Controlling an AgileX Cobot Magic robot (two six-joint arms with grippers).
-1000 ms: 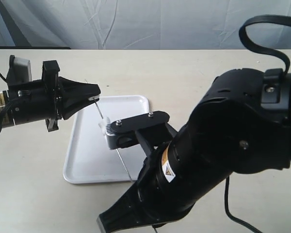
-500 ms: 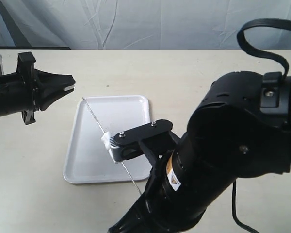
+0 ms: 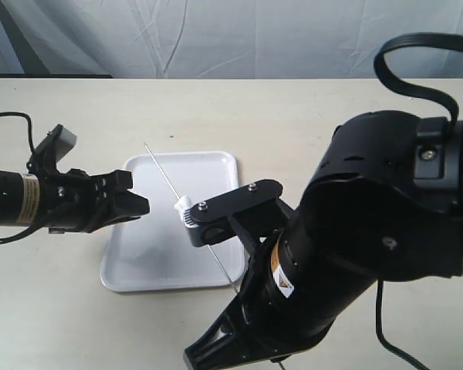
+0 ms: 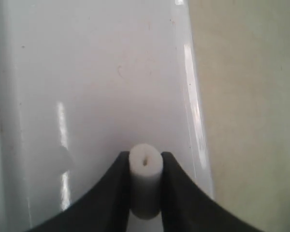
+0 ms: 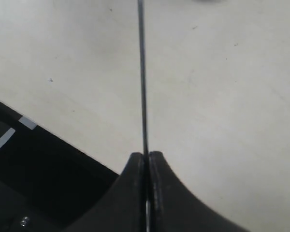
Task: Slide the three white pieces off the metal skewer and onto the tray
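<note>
My left gripper hangs low over the left part of the white tray, shut on one white piece. That piece stands between the black fingers, its pierced end facing the camera, above the glossy tray. The thin metal skewer slants across the tray. Another white piece sits on it beside the right arm's grey mount. My right gripper is shut on the skewer; the arm hides it in the exterior view. No third piece shows.
The bulky right arm covers the front right of the beige table and overhangs the tray's right corner. A black cable loops above it. A white backdrop closes the far side.
My left gripper left the skewer's far tip with a white piece, swung out to the left, then came down over the tray. The skewer shifted slightly right.
</note>
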